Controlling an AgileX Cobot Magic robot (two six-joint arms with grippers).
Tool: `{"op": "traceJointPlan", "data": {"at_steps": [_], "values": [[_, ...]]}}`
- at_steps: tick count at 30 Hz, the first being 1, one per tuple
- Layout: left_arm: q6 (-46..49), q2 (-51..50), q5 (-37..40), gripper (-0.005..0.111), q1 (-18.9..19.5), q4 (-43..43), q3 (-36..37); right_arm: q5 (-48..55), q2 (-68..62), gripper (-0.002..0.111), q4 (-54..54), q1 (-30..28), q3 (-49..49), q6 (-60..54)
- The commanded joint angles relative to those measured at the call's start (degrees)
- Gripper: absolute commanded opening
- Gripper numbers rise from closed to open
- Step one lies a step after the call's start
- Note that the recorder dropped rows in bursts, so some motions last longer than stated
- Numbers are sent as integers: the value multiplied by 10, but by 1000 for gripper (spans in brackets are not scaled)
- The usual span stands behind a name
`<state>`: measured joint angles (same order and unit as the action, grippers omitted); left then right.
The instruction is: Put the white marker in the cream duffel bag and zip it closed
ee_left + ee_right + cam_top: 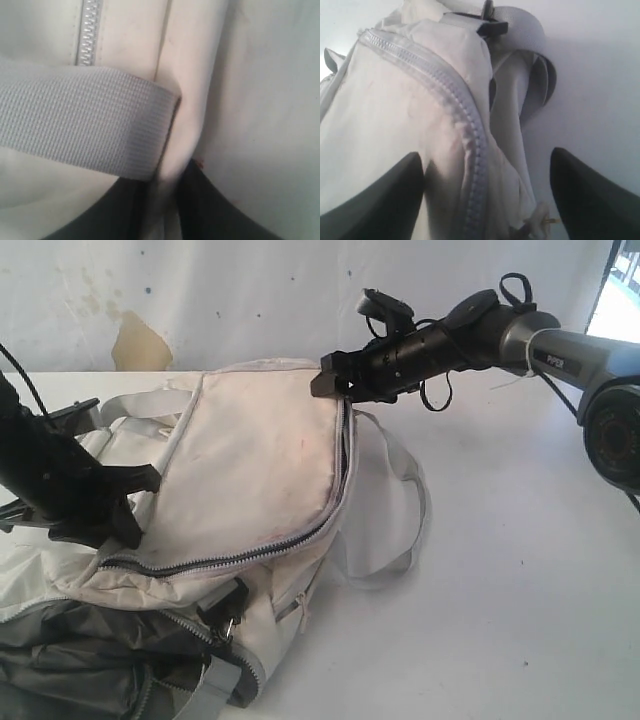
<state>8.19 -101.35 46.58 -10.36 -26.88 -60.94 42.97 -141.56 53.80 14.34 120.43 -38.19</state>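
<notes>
The cream duffel bag lies on the left of the white table. Its dark main zip looks joined along the near edge and up the right side. My left gripper is at the bag's left end, closing on a fold of cream fabric beside a grey webbing strap. At the bag's far right corner is my right gripper. It is open, its fingers straddling the zip end, with a small pull tab between them. The white marker is out of view.
A grey handle loop lies on the table right of the bag. Dark grey fabric and a buckle sit at the bag's near left end. A stained wall stands behind.
</notes>
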Motion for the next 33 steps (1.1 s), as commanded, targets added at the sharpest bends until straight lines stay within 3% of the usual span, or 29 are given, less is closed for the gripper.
{"op": "traceJointPlan", "data": {"at_steps": [1, 3, 5, 8, 11, 13, 18, 21, 28, 33], "values": [[10, -1, 41, 16, -1, 44, 3, -32, 1, 64, 6, 10, 3, -25], [8, -1, 52, 11, -1, 74, 3, -36, 1, 60, 6, 11, 3, -34], [8, -1, 55, 0, -1, 94, 3, -35, 1, 48, 6, 11, 3, -34], [8, -1, 53, 0, -1, 93, 3, -3, 1, 26, 4, 11, 3, -34], [8, -1, 56, 0, -1, 73, 3, 8, 1, 17, 4, 11, 2, -34], [8, -1, 54, 0, -1, 70, 3, 24, 1, 0, 1, 10, 2, -34], [8, 0, 56, 0, 19, 18, -28, 50, 15, 0, -135, 0, 2, 116], [27, -1, 55, 0, 39, -43, -68, 83, 31, 0, -140, -17, 2, 132], [34, -27, 54, 0, 73, -97, -156, 181, 53, 0, -194, -41, 2, 220], [39, -85, 78, 0, 80, -123, -270, 225, 96, 0, -308, -42, -14, 285]]}}
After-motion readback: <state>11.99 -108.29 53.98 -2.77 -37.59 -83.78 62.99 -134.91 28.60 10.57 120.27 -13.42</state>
